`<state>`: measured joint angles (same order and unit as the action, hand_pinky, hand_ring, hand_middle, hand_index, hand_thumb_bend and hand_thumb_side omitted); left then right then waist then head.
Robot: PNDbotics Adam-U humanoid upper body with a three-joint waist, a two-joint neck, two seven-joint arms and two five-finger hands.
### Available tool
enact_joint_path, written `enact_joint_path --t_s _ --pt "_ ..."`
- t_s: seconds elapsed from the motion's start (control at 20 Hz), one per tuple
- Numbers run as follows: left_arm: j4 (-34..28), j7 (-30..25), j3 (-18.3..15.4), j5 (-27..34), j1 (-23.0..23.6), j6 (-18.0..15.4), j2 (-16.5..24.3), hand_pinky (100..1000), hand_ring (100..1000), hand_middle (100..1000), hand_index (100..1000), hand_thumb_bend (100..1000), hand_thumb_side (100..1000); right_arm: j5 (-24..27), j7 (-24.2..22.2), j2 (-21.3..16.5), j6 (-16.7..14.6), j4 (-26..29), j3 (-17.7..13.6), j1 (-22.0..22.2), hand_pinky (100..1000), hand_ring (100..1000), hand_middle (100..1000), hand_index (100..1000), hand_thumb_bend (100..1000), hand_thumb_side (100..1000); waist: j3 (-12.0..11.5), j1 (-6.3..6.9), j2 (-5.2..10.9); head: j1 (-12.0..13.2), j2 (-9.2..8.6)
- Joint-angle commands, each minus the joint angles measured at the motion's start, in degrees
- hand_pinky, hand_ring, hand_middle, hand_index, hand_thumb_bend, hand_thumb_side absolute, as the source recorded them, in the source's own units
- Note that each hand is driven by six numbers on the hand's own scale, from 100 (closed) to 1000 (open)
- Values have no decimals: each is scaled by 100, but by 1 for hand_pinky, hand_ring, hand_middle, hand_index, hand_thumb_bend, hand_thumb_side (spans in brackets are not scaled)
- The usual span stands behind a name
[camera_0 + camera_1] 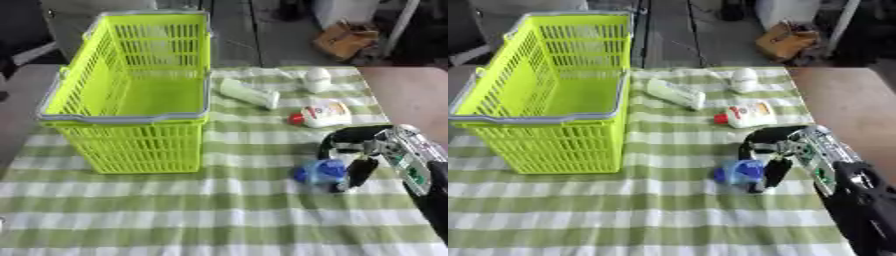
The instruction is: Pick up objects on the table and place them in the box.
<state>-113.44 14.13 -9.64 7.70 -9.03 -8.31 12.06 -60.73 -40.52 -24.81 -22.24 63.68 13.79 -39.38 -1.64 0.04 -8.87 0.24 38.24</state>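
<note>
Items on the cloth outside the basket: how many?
4: a white ball at the far edge, a tube beside the basket, a red-capped bottle, and a blue object at the right hand.

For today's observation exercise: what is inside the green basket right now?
Nothing can be seen inside the green basket: its floor shows bare green. The near wall hides the strip of floor just behind it. The blue object is on the cloth at the right hand.
</note>
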Motion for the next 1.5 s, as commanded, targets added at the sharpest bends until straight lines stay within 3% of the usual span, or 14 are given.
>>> enact_joint_path --t_s 0.05,0.15,0.2,0.25,0.3,0.45,0.5,0.9,1.5 --pt "-116 -9 9 3 -45 -9 101 690 759 787 782 299 899 -290 192 -41 -68 -38 -14 -38 834 846 661 740 556 326 -7 16 60 -12 25" --pt "-116 -10 10 3 -44 -8 99 690 759 787 782 299 899 -403 360 -35 -85 -42 -10 -34 823 833 628 715 552 324 -8 13 58 -11 25" --pt "-116 -10 9 3 -45 -8 99 690 760 787 782 299 900 -456 458 -34 -91 -37 -13 -35 787 791 542 646 534 314 -8 11 58 -9 25" --pt "-116 -9 9 2 -46 -7 99 690 760 787 782 299 900 -513 581 -36 -94 -26 -14 -32 787 791 542 646 534 314 -8 9 58 -8 23" --pt "-116 -9 9 2 -47 -6 98 690 760 787 782 299 900 -566 700 -37 -96 -22 -14 -29 746 749 471 554 494 292 -9 8 58 -8 22" --pt "-116 -9 10 2 -49 -2 97 690 760 787 782 299 901 -733 1055 -38 -87 -34 -9 -18 735 738 455 534 482 288 -9 5 59 -9 20" --pt "-116 -10 10 2 -49 -2 96 690 760 787 782 299 901 -778 1166 -38 -81 -38 -16 -19 681 674 373 444 436 279 -9 5 60 -8 19" --pt "-116 -13 10 2 -49 1 95 690 760 788 782 299 902 -743 1761 -71 -2 106 -135 -18 632 628 342 416 434 291 -3 3 65 2 8" --pt "-116 -12 6 -2 -34 9 114 689 761 788 782 300 904 588 1648 -374 378 1151 -404 -287 582 595 326 407 449 327 12 -34 98 29 16"
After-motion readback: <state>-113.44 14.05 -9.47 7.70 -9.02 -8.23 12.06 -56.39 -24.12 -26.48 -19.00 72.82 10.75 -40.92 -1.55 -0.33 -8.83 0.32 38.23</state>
